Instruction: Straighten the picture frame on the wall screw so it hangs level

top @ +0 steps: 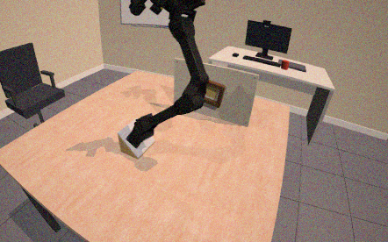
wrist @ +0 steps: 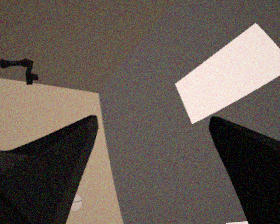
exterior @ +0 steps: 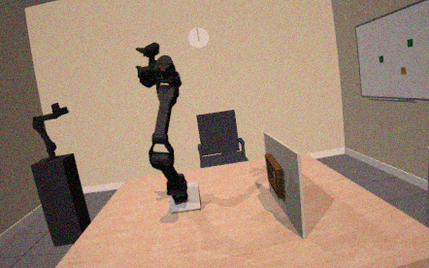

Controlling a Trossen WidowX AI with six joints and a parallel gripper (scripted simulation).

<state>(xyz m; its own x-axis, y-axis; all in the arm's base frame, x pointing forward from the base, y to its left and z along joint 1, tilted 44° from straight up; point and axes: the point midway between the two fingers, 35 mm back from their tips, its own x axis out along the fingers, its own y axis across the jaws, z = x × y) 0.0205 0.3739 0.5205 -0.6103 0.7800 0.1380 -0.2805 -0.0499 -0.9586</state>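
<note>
The desk (top: 190,175) (exterior: 219,238) is pale peach-orange with faint wood-grain streaks. The picture frame (top: 219,96) (exterior: 279,181) is brown, with a yellowish centre in the top view. The upright board (top: 238,105) (exterior: 294,194) behind it is grey. The robot arm (top: 190,53) (exterior: 163,114) is black, as are the fingers of its end effector (wrist: 153,120). The office chair (top: 18,72) (exterior: 217,131) is dark grey. The mug (top: 284,65) is red. The whiteboard (exterior: 394,53) is pale grey, with two green notes (exterior: 410,43) and one mustard-yellow note (exterior: 404,71). Dark lines grid the grey-violet floor (top: 330,175).
</note>
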